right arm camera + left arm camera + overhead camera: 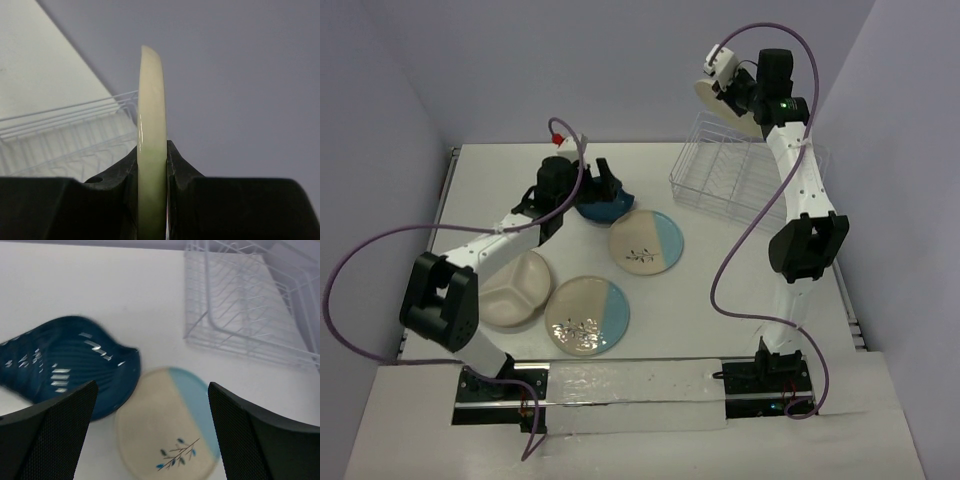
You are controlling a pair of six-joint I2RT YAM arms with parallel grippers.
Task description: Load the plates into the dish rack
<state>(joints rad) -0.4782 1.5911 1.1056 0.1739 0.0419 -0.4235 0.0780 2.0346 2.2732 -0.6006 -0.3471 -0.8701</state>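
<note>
Now, near arm bases on table (pixel 740 280): half-blue plate (pixel 587 315), divided plate (pixel 515 290); second half-blue plate (pixel 646 241) beyond. Left end effector (pixel 151 390) spread apart over blue leaf dish (pixel 65 365), arm low, outstretched. Farthest: right end effector (pixel 151 155) clamped on cream-green plate (pixel 150 100) above rack (pixel 740 170). Judgement: keep plate edge-on, align rim with prong slot, lower slowly. Right arm reared high.
</note>
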